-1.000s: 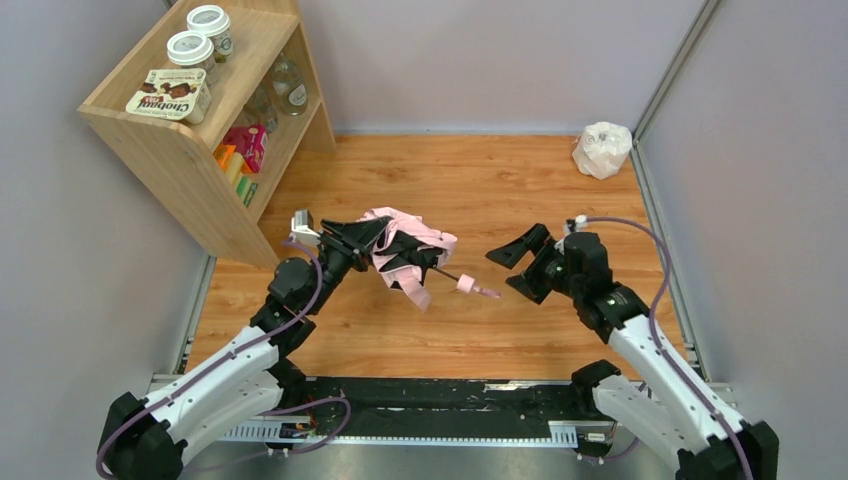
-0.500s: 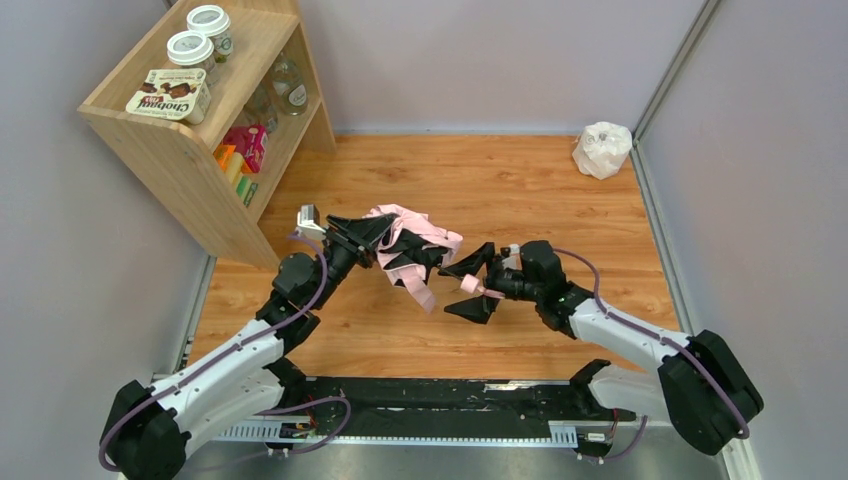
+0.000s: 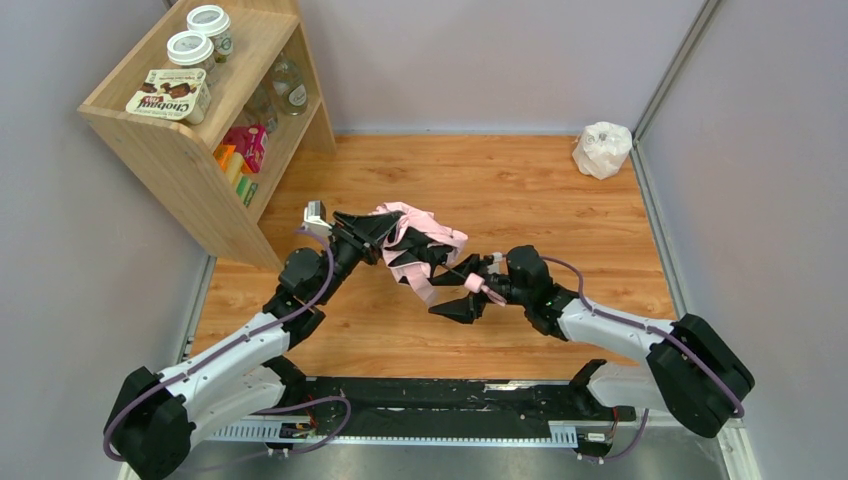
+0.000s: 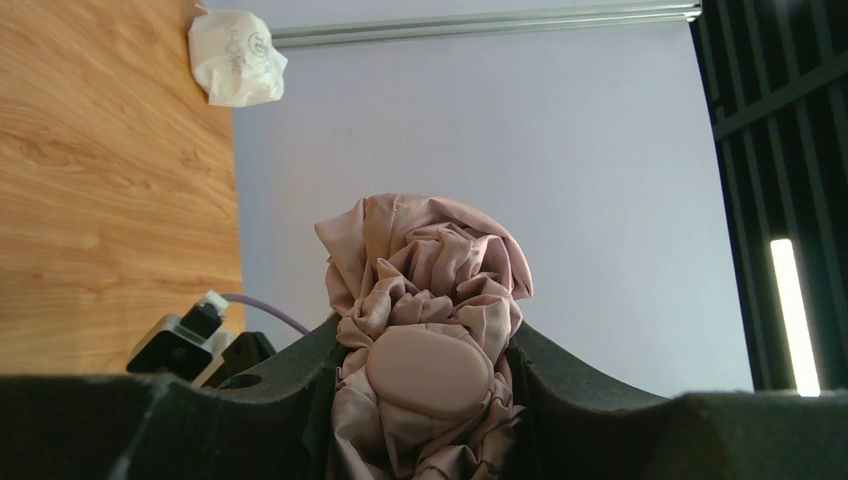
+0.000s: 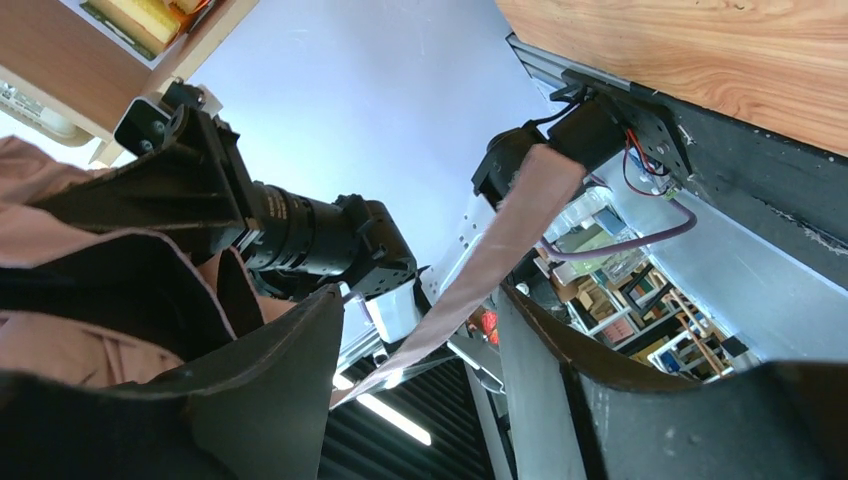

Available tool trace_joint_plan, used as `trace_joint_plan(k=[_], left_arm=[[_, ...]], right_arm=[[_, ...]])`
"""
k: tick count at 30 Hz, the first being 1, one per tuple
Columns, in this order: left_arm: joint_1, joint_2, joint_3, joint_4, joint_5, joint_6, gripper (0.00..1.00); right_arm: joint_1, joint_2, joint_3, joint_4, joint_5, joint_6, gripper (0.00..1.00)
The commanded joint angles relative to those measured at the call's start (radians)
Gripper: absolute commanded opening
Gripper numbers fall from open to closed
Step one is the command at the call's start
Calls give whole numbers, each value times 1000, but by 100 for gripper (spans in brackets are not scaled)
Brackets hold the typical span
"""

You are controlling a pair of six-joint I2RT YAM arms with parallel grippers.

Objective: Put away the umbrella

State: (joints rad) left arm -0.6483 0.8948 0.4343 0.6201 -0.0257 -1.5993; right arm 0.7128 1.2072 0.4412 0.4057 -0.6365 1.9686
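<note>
The pale pink umbrella (image 3: 425,240) hangs in the air over the wooden floor, its fabric bunched and its black shaft pointing right and down to the small pink handle (image 3: 470,283). My left gripper (image 3: 368,230) is shut on the umbrella's top end. In the left wrist view the crumpled fabric and oval pink cap (image 4: 428,372) sit pinched between the fingers (image 4: 300,400). My right gripper (image 3: 462,286) is open, with one finger on each side of the umbrella's loose pink strap. In the right wrist view the pink strap passes between its spread fingers (image 5: 280,390).
A wooden shelf unit (image 3: 190,150) with jars and boxes stands at the far left. A small white plastic bag (image 3: 602,150) lies in the far right corner and also shows in the left wrist view (image 4: 235,58). Grey walls enclose the floor.
My right arm has swung left from the open floor to the umbrella handle, and its open jaws now straddle the loose pink strap. My left gripper has carried the umbrella slightly right.
</note>
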Motion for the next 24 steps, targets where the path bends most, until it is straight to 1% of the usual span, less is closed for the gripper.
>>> trace_joint_plan(k=[1, 3, 5, 8, 13, 15, 16, 18, 19, 20, 23, 24], left_arm=[[1, -20, 66, 116, 15, -21, 0], [1, -26, 67, 107, 13, -19, 0], [1, -33, 70, 99, 15, -17, 0], [1, -34, 69, 98, 17, -21, 0], [1, -34, 70, 99, 20, -28, 0], [1, -34, 72, 95, 20, -36, 0], [1, -34, 72, 92, 20, -42, 0], [1, -31, 64, 84, 53, -74, 0], [1, -30, 63, 84, 67, -99, 0], [-1, -30, 63, 82, 76, -108, 0], [-8, -30, 72, 46, 115, -140, 0], [-8, -31, 89, 23, 144, -146, 0]], right_arm=[[5, 17, -1, 67, 18, 27, 59], [5, 26, -13, 84, 17, 27, 56], [5, 38, -18, 102, 17, 26, 49], [7, 54, -18, 125, 17, 29, 44], [13, 72, 4, 125, 15, 10, 41], [13, 87, 17, 130, 20, -16, 36], [13, 95, 25, 131, 24, -30, 33], [13, 120, 45, 134, 40, -69, 17], [14, 132, 54, 139, 49, -88, 6], [16, 152, 68, 162, 61, -108, 0], [13, 222, 116, 246, 77, -198, 0], [13, 245, 125, 307, 90, -220, 0]])
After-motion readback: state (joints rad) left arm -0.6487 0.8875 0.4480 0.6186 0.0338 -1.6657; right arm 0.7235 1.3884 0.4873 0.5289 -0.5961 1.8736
